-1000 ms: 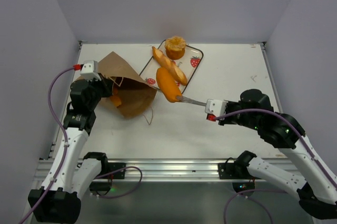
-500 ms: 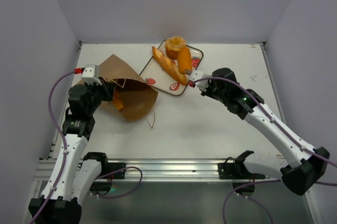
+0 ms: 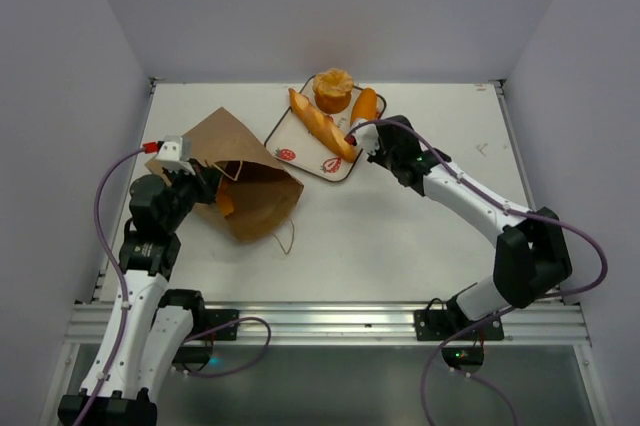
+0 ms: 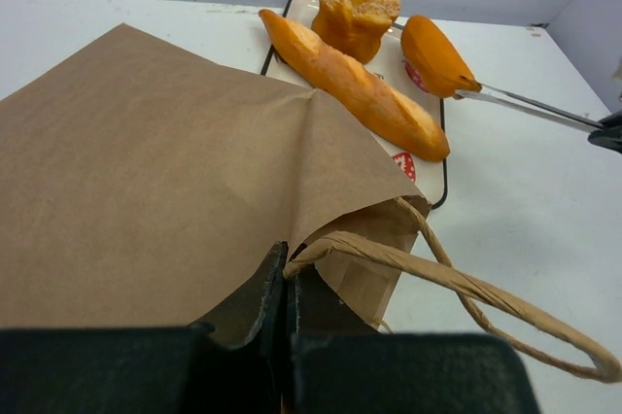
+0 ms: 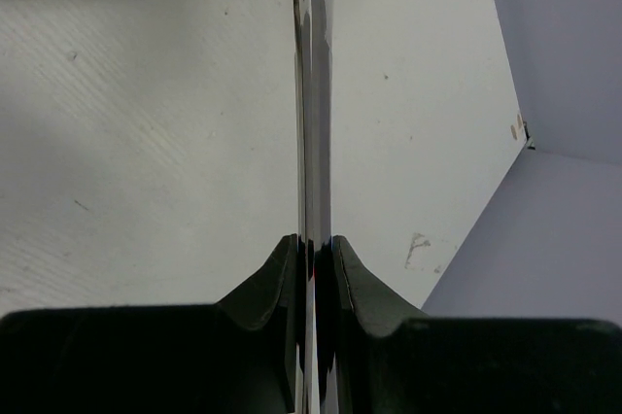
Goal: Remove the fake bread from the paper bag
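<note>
White table (image 3: 420, 236): bun (image 3: 333, 89), baguette (image 3: 320, 124) on tray (image 3: 305, 146); bread piece (image 3: 226, 202) in paper bag (image 3: 225, 136)

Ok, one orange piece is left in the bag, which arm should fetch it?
Right. The right claw grips the tongs, a roll at their tip; the left claw is clamped on the rim of the paper bag, holding its mouth open.

We are seeing the paper bag (image 3: 235, 171) lying at the left of the surface (image 3: 400, 236), with one bread piece (image 3: 224, 198) inside its mouth. Right of it and further back, the tray (image 3: 310, 151) is carrying the baguette (image 3: 322, 124). The bun (image 3: 333, 90) is sitting behind that. The roll (image 3: 364, 105) is seemingly resting at the tray's right edge, and the tongs (image 4: 525, 103) are meeting it from the near right.
</note>
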Tool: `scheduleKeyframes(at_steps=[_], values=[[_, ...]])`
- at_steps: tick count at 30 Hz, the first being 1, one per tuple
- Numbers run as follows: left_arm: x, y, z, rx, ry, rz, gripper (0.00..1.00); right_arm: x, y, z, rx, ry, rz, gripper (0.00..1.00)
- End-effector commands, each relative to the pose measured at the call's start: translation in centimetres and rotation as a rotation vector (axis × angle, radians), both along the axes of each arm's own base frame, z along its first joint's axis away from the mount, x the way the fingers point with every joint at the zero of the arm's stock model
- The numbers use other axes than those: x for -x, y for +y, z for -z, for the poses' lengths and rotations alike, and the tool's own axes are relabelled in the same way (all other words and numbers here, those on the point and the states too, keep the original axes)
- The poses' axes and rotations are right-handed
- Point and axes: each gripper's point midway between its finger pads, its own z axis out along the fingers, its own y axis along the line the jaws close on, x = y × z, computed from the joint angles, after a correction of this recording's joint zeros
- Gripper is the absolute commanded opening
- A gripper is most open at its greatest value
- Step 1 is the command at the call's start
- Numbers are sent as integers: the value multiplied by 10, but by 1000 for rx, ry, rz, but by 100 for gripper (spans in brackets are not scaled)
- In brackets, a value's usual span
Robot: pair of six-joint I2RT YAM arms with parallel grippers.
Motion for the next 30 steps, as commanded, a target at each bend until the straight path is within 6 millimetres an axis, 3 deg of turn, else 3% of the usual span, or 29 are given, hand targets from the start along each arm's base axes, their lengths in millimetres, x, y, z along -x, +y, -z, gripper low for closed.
scheduleKeyframes(at_steps=[1, 7, 12, 16, 30], values=[[2, -5, 4, -2, -5, 35, 0, -34, 14, -28, -61, -138, 28, 0], [5, -5, 7, -3, -4, 37, 0, -46, 16, -4, -40, -98, 48, 4], [4, -7, 6, -2, -9, 46, 0, -45, 10, 0, -56, -86, 66, 28], [5, -8, 6, 4, -6, 54, 0, -40, 9, -3, -72, -76, 60, 38], [7, -13, 0, 19, -13, 79, 0, -24, 14, -29, -157, -79, 20, 47]])
